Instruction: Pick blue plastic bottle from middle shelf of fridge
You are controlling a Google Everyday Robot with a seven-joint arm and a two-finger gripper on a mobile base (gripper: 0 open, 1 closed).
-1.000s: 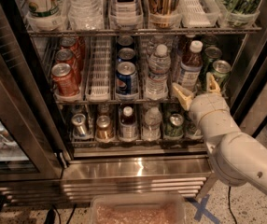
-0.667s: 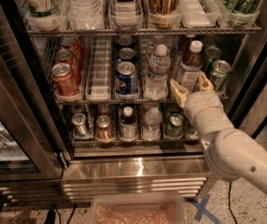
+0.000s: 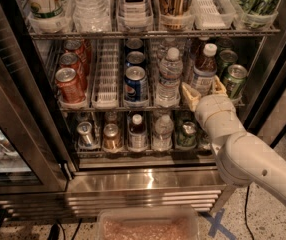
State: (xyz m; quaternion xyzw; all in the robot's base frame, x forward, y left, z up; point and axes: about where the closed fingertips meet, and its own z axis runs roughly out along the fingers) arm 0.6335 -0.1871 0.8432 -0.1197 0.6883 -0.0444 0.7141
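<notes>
Stainless steel fronts the fridge (image 3: 143, 184) base. On the middle shelf (image 3: 106, 79), red cans (image 3: 69, 84) sit at 10 o'clock, Pepsi cans (image 3: 135, 81) near 12, and the blue plastic bottle (image 3: 203, 70) at 2 o'clock. The gripper (image 3: 202, 87) hangs at its foot, jaws open either side. The approach looks nearly done; next, I judge, comes a short push inward, then closing.

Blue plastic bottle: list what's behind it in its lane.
Only a dark shape shows behind the blue plastic bottle; the bottle covers the rest, so I cannot name it. The open gripper straddles its base.
</notes>
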